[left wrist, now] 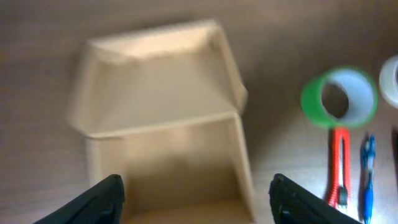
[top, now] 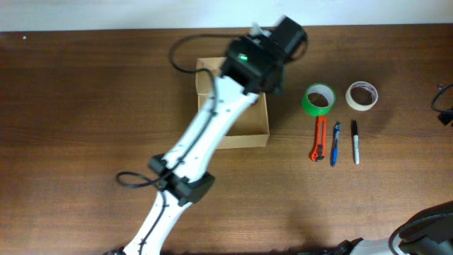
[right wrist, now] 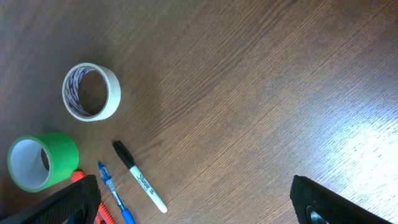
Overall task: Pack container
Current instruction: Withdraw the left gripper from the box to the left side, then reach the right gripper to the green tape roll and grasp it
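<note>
The container (top: 244, 138) is a tan cardboard box standing open at the table's middle. In the left wrist view its hinged flap lid (left wrist: 161, 74) lies back on the far side and the inside (left wrist: 180, 174) looks empty, though the view is blurred. My left gripper (left wrist: 196, 199) is open and hangs over the box's opening, holding nothing. In the overhead view the left arm's wrist (top: 256, 60) covers the box's far part and hides the fingers. My right gripper (right wrist: 196, 199) is open and empty over bare table, to the right of the loose items.
Right of the box lie a green tape roll (top: 319, 99), a white tape roll (top: 362, 95), an orange cutter (top: 319, 138), a blue pen (top: 335, 144) and a black marker (top: 354, 142). The right arm's base (top: 432, 230) sits at the front right corner.
</note>
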### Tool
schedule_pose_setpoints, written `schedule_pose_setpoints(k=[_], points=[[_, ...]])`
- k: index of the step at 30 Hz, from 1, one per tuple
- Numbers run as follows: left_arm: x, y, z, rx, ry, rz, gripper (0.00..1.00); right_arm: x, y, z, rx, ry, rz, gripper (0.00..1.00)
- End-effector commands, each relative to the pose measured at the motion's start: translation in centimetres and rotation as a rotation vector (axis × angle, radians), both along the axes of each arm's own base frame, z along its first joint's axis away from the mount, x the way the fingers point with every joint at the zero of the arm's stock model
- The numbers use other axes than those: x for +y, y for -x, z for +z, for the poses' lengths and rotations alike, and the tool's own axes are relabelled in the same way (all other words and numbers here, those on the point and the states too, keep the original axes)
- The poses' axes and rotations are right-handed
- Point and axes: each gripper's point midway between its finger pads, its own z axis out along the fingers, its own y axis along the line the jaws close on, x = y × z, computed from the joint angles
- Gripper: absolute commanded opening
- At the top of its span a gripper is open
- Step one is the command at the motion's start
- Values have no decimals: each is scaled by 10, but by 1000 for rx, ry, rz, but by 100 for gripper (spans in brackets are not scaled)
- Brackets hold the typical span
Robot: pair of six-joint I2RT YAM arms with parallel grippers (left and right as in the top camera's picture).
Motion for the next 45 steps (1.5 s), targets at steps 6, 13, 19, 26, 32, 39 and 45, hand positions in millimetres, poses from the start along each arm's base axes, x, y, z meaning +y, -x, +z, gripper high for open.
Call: schedule_pose_setpoints(k=[6,13,19,26,32,39,45], points=[[136,1,138,-298,-13,128,77,-2,-3,2,-13,4,5,99],[259,13,175,-356,-81,347,77,-4,-9,5,-44,8,14,99],[351,17,143,-211,-115,541,79,29,-39,21,-225,-136,127,99],[422,27,75,27,-136,708,94,72,-69,40,-355,-270,235,99],[443,28,34,136,-149,751,100,113,-83,28,-189,-162,330,99],[444,31,-1,233,-160,747,100,169,-83,21,125,188,526,99],[443,34,-13,270,-165,744,100,221,-97,12,145,229,686,99]])
